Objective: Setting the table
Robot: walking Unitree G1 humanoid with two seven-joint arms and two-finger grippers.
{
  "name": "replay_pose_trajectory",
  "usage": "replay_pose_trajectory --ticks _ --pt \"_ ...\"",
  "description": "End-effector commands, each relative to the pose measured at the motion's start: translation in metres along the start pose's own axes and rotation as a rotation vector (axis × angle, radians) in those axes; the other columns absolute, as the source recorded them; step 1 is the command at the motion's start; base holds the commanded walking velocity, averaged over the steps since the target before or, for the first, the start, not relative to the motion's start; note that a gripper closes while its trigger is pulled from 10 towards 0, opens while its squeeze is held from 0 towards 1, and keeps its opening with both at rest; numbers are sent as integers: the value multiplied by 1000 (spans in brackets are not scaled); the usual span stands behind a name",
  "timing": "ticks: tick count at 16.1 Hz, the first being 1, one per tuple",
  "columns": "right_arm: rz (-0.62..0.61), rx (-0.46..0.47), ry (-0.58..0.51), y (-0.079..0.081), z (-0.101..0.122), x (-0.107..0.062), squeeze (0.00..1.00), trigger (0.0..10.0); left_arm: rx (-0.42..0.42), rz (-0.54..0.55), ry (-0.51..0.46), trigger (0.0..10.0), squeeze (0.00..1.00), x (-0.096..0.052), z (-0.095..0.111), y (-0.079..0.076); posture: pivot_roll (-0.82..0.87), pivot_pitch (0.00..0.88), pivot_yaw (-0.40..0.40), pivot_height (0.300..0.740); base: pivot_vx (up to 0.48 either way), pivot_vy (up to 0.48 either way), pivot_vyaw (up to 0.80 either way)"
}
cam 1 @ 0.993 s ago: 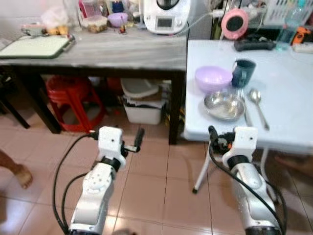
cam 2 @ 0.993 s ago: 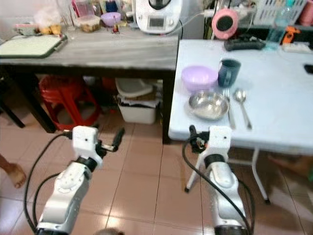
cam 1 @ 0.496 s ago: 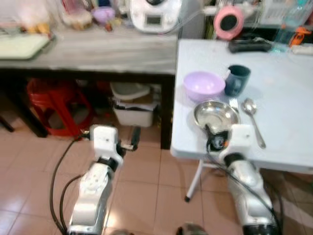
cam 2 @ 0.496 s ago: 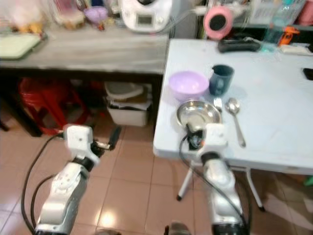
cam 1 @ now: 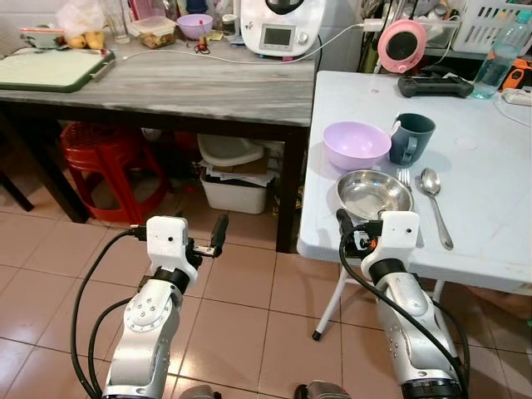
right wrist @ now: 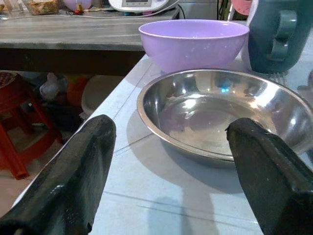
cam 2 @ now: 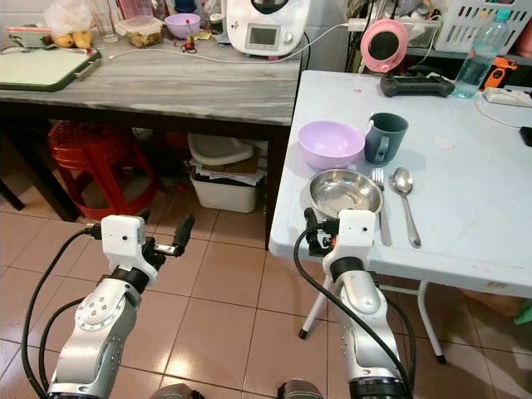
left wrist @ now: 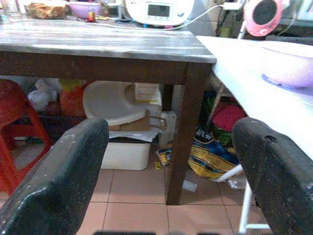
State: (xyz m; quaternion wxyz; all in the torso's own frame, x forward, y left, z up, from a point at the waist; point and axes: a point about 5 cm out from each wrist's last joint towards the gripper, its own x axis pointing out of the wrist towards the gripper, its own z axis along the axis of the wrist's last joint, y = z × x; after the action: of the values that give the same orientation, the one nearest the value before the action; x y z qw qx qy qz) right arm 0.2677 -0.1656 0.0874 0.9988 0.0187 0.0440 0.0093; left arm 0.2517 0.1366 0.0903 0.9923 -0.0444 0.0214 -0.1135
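On the white table (cam 1: 490, 179) stand a purple bowl (cam 1: 357, 143) and a dark teal mug (cam 1: 412, 137). In front of them lies a steel bowl (cam 1: 374, 193), with a fork (cam 1: 407, 177) and a spoon (cam 1: 434, 199) to its right. My right gripper (cam 1: 362, 229) is open at the table's front edge, just short of the steel bowl (right wrist: 215, 115), with nothing between its fingers (right wrist: 83, 171). My left gripper (cam 2: 166, 229) is open over the tiled floor, pointing at the grey table's leg (left wrist: 188, 132).
A grey-topped table (cam 1: 183, 83) stands on the left against the white one, carrying a green board (cam 1: 50, 68) and a white appliance (cam 1: 278, 25). Under it are a red stool (cam 1: 104, 158) and a white bin (cam 1: 237, 179). A black controller (cam 1: 436, 83) and a bottle (cam 1: 499, 54) sit at the back.
The whole view swung and has steadied, so the camera moved. My right gripper has moved level to just before the steel bowl. Both grippers stay open.
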Motion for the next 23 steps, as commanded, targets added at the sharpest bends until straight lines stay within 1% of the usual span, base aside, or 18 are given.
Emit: replay_pose_trajectory --ticks 1,4,9,12,15,17,18,21,22,23 --pt "-46 -5 -13 -6 2 -1 0 10000 2 -21 -12 10000 0 1 5 -2 -19 21 19 740 0 0 0" --pt "-54 19 -3 -8 0 -1 0 10000 -7 -32 -13 10000 0 1 5 -3 -21 22 22 740 0 0 0" --pt "-54 23 -4 -9 1 0 0 10000 -11 -52 -16 10000 0 3 6 -6 -23 22 24 740 0 0 -663" --pt "-53 23 -13 -9 3 1 0 10000 12 -35 -23 10000 0 4 8 -6 -23 24 24 740 0 0 0" --pt "-55 20 -26 -10 6 3 0 10000 0 -47 -26 10000 0 4 9 -8 -21 26 24 740 0 0 0" --pt "-64 15 -47 -14 13 6 0 10000 8 -43 -26 10000 0 4 9 -8 -22 32 27 740 0 0 0" --pt "-68 7 -60 -17 21 11 0 10000 9 -45 -25 10000 0 3 9 -9 -20 45 31 740 0 0 0" --pt "-68 4 -79 -18 30 17 0 10000 15 -54 -17 10000 0 0 9 -10 -12 62 36 740 0 0 0" --pt "-78 26 -83 -18 34 21 0 10000 22 -60 -13 10000 0 -3 9 -11 -6 72 39 740 0 0 0" --pt "-77 25 -83 -17 35 21 0 10000 24 -60 -13 10000 0 -3 9 -11 -5 74 40 740 0 0 0"
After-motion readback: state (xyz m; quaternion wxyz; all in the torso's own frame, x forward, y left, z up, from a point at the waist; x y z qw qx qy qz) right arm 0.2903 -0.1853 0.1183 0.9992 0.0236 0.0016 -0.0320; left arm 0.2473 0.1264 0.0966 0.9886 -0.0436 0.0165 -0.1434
